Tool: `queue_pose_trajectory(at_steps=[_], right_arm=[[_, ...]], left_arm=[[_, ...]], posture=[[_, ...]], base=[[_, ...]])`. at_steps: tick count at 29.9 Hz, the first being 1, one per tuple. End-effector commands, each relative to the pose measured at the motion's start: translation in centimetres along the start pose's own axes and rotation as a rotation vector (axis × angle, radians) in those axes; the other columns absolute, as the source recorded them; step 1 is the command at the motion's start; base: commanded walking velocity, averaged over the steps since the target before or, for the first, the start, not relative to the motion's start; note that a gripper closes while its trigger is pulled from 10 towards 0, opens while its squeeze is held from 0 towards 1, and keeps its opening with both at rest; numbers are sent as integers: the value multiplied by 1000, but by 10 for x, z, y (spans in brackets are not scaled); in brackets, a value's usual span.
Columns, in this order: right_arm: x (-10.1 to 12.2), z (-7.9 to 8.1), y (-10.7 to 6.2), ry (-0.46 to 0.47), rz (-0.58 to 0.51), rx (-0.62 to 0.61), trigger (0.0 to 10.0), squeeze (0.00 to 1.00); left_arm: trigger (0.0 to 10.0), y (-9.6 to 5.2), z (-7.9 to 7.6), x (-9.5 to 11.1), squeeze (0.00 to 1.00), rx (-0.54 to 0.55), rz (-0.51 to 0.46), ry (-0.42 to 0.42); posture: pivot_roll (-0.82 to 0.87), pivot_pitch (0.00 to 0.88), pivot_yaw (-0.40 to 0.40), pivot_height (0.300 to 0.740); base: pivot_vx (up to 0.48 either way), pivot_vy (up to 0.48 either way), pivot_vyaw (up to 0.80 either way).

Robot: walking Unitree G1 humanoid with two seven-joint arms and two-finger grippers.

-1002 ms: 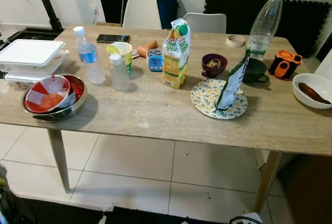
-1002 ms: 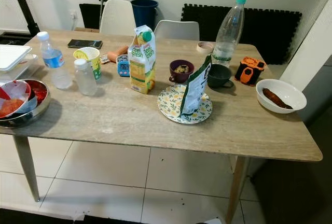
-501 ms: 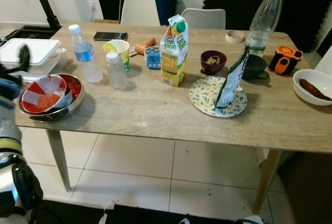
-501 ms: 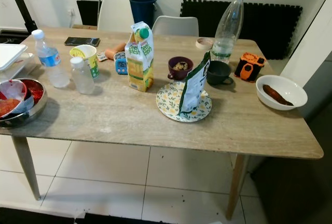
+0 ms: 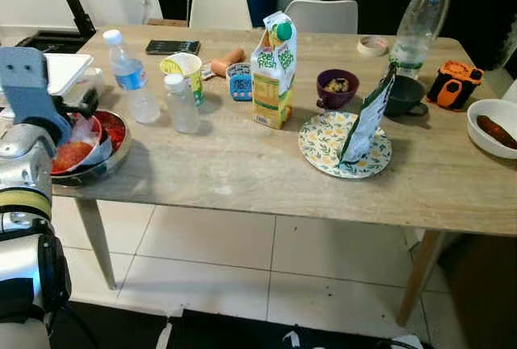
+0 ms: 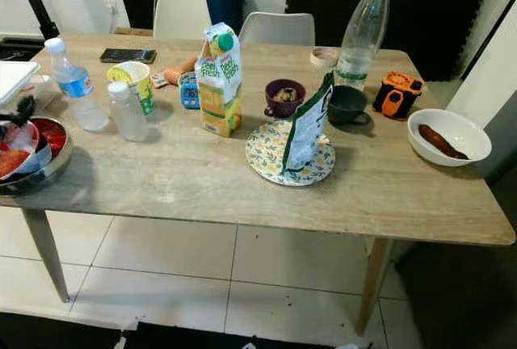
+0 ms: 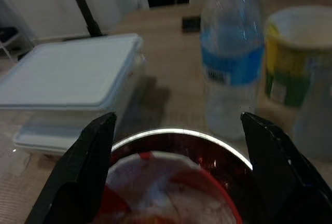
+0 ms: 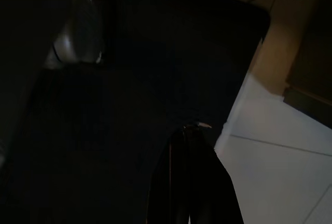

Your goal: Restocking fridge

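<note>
**Left arm up at the bowl**

Raised from out of sight a second ago: left gripper (image 7: 174, 146) now at the table's (image 5: 242, 171) left end, over the steel bowl (image 5: 101, 167) with the red contents and crumpled wrapper. Jaws spread wide, one finger to each side of the bowl's rim in the left wrist view, nothing pinched. Just beyond the bowl: water bottle (image 7: 231, 53), yellow cup (image 7: 295, 53), lidded white container (image 7: 72, 76). Further along the table, untouched and in the same places: juice carton (image 5: 273, 70), small clear bottle (image 5: 179, 105), floral plate (image 5: 323, 149) with a green bag (image 5: 367, 123) standing on it, tall bottle (image 5: 420, 14).

So far only the arm being raised; no contact yet, no fridge to be seen.

Right gripper (image 8: 189, 177) hanging idle in shadow below the table, fingers apparently pressed together.
</note>
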State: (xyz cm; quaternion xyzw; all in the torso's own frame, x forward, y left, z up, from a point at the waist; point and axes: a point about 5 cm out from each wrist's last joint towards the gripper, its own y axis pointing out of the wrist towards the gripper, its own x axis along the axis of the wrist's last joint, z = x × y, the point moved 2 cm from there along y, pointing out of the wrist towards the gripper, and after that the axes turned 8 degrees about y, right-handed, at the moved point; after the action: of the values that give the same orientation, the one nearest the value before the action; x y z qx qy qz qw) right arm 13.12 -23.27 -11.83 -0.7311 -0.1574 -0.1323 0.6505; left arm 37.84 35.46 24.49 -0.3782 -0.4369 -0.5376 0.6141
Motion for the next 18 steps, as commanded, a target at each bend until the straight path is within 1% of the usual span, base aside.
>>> queue_pose_trajectory(at_steps=[1, 3, 4, 6, 12, 17, 18], right_arm=[[-6, 5, -1, 14, 6, 32, 10000, 0], [-4, 8, 0, 4, -7, 54, 10000, 0], [-1, 12, 0, -10, -19, 90, 10000, 0], [1, 14, 0, -17, -21, 112, 10000, 0], [1, 13, 0, -33, -19, 111, 10000, 0], [-2, 11, -1, -29, -10, 107, 10000, 0], [-3, 10, -1, -30, -7, 99, 10000, 0]], left_arm=[[10000, -3, 10, -1, 0, 11, 32, 29], [10000, -3, 9, -2, 0, 11, 36, 26], [10000, -3, 8, -4, 0, 8, 42, 21], [10000, -3, 8, -5, 0, 5, 47, 18], [10000, -3, 5, -5, 0, -7, 44, 13], [10000, -1, 1, 2, 0, -34, 17, 3], [10000, 0, -1, 9, 0, -54, -7, 4]], posture=[[-27, 170, 10, 740], [-26, 174, 8, 740], [-23, 175, 6, 740], [-23, 177, 3, 740], [-20, 174, -1, 740], [-21, 171, -4, 740], [-24, 172, -4, 740]], base=[[0, 0, 0], [0, 0, 0], [0, 0, 794], [0, 0, 791], [0, 0, 781], [0, 0, 781], [0, 0, 781]])
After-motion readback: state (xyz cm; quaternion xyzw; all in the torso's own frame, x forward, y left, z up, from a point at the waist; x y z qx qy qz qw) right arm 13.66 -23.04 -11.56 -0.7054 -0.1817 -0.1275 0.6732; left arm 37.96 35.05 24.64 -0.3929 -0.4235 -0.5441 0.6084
